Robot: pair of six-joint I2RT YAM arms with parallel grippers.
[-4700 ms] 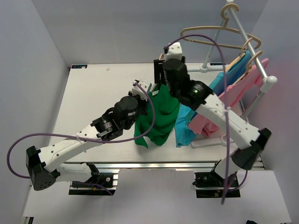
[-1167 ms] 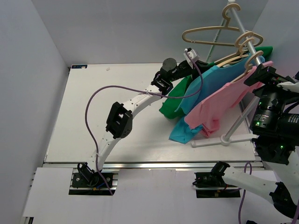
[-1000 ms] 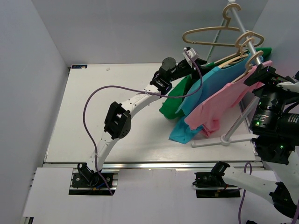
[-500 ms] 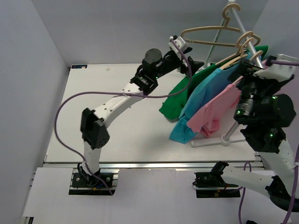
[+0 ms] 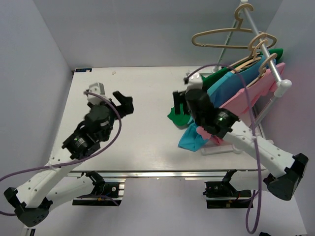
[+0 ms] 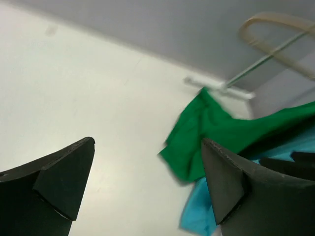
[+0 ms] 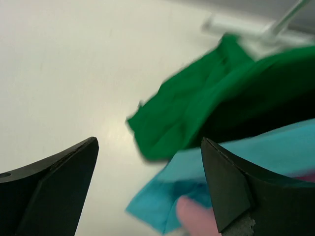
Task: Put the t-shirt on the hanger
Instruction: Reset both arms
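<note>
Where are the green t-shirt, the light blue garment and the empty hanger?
green t-shirt (image 6: 197,142), left wrist view, its hanging lower part
light blue garment (image 5: 189,140), top view, its bottom corner
empty hanger (image 5: 216,32), top view, one sloped shoulder

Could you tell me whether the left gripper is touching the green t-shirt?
Apart. The top external view shows the left gripper open above the table, with a wide stretch of bare surface between it and the t-shirt.

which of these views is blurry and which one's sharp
Right wrist: the most blurred, the t-shirt and light blue garment smeared. Left wrist: milder blur, the t-shirt's edges soft. Top external: sharp throughout, evenly lit, only faint shadows.
</note>
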